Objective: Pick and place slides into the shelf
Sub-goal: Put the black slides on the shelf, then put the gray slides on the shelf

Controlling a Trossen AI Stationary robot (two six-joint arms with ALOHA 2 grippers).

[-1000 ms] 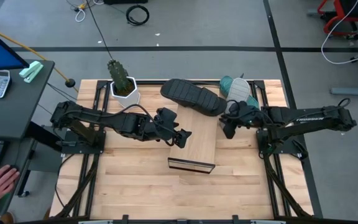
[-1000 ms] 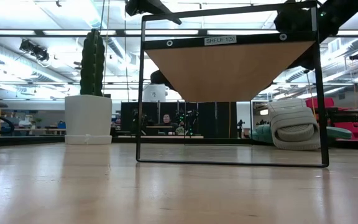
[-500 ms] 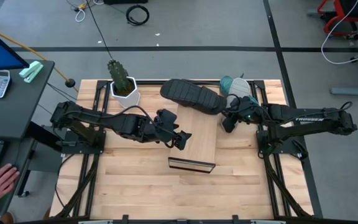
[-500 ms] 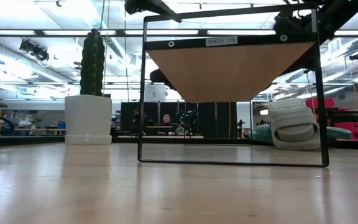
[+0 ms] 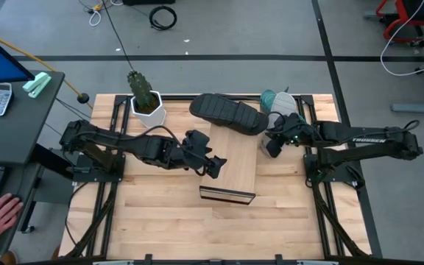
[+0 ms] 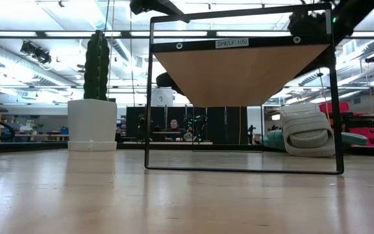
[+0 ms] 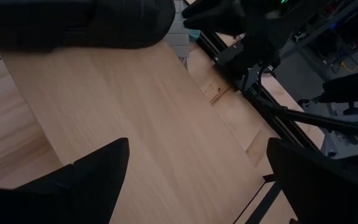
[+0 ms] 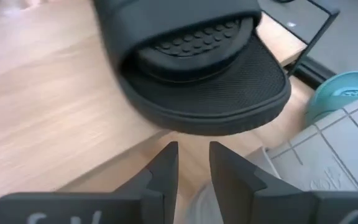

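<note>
Black slide [image 5: 228,114] is lying on the far end of the shelf [image 5: 230,158], its toe hanging over the board's far right corner; in your right wrist view the same slide [image 8: 197,62] is sitting just ahead of the fingers. Light grey slide [image 5: 285,107] is lying by the table's far right corner, teal slide [image 5: 269,97] tucked against it on its far left side, mostly hidden. From the low view the grey slide [image 6: 307,130] is showing lying flat to the right, behind the shelf frame [image 6: 239,44].

Shelf board is lying mid-table, running from the far edge toward the near side, its black frame end facing the near edge.

Your right gripper [image 5: 271,144] is hovering just off the shelf's right edge, near the black slide's toe and beside the grey slide; its fingers [image 8: 166,168] are standing a narrow gap apart, gripping nothing. Your left gripper [image 5: 216,165] is hanging over the shelf's left edge, about midway along the board; its fingers [image 7: 98,174] are spread wide, nothing between them.

Plant [image 5: 143,92] in a white pot is sitting at the table's [image 5: 160,213] far left. A person's hand [image 5: 0,215] is resting on the side desk off the table's left.
</note>
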